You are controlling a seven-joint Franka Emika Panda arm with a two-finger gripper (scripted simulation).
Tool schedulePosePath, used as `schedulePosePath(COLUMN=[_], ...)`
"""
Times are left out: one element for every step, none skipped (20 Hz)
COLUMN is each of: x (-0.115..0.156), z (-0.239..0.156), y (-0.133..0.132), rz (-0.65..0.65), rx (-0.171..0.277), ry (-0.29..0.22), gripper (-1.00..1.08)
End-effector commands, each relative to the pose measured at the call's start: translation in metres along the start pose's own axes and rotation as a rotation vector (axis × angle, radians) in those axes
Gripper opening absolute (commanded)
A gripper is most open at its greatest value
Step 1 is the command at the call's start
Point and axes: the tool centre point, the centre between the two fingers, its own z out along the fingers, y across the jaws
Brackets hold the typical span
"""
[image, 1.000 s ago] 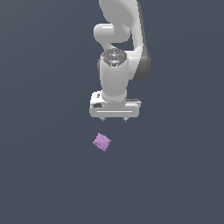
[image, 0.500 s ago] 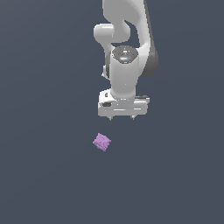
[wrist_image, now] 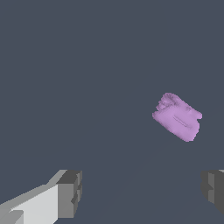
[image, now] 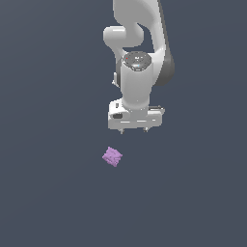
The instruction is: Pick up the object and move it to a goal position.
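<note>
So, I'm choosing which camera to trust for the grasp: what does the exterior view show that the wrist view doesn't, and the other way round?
Only the exterior view shows the white robot arm and the whole white gripper hanging above the small light-purple knobbly block, which lies off toward that view's left. Only the wrist view shows the grey fingertips spread wide apart with nothing between them, and the block's bumpy surface up close. Both show the block lying free on the plain dark grey floor, untouched.

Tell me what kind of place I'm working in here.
A bare simulated workspace, it seems: a flat, featureless grey floor, one white arm with open jaws, and a single purple block, all rendered.
</note>
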Motion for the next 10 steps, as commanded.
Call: schedulePosePath(x=[0.001, 0.002, 0.002, 0.003, 0.004, 0.005, 0.006, 0.007, 0.008, 0.009], z=[0.002, 0.003, 0.004, 0.005, 0.006, 0.008, 0.009, 0.011, 0.012, 0.014], y=[0.002, 0.003, 0.004, 0.006, 0.007, 0.009, 0.010, 0.012, 0.014, 0.016], rz=[-0.018, -0.028, -0.039, -0.052, -0.065, -0.080, -0.096, -0.112, -0.130, -0.150], rx=[-0.001, -0.002, -0.003, -0.004, -0.005, -0.006, -0.007, -0.008, -0.009, -0.010], ry=[-0.001, -0.001, -0.001, -0.002, -0.002, -0.003, -0.003, -0.004, -0.004, -0.005], gripper=[1.00, 1.00, 1.00, 1.00, 1.00, 1.00, 1.00, 1.00, 1.00, 1.00])
